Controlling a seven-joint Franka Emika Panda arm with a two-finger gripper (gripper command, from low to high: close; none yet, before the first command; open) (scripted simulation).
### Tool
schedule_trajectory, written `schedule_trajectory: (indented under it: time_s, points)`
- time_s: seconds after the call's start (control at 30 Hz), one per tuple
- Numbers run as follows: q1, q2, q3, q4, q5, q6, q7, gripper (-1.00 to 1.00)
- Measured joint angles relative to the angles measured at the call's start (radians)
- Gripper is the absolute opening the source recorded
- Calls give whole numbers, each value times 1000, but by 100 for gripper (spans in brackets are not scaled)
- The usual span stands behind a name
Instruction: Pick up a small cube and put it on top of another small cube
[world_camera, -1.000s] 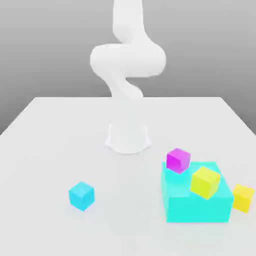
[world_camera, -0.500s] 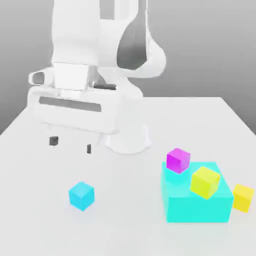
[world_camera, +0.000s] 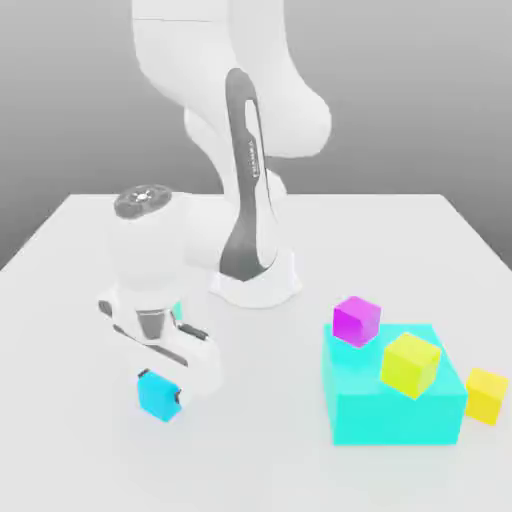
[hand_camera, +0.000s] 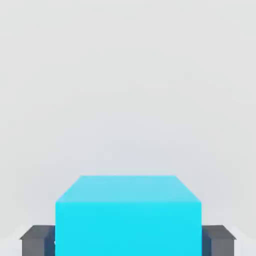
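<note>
Gripping the small cyan cube (hand_camera: 128, 215), the gripper (world_camera: 160, 398) had its two dark fingertips (hand_camera: 36, 239) pressed against opposite faces, one on each side, as the hand view showed me. The cube sat squarely between the jaws, low on the white table (world_camera: 80, 440), toward the exterior view's left. I judged the grasp made and the lift not yet begun. The candidate targets lay well apart, toward the exterior view's right: a magenta cube (world_camera: 356, 320) and a yellow cube (world_camera: 410, 363) resting on a large cyan block (world_camera: 395, 410), and another yellow cube (world_camera: 487, 393) just beside that block. So the carry would have to run from left to right across the exterior view.
</note>
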Motion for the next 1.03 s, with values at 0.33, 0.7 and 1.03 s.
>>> schedule_trajectory:
  time_s: [0.33, 0.7, 1.03]
  points:
    - [7, -218, -30, -39, -82, -178, 59, -100]
    - [351, -453, 277, 163, 9, -603, 255, -100]
    - [448, -364, 408, 196, -9, -552, 361, 100]
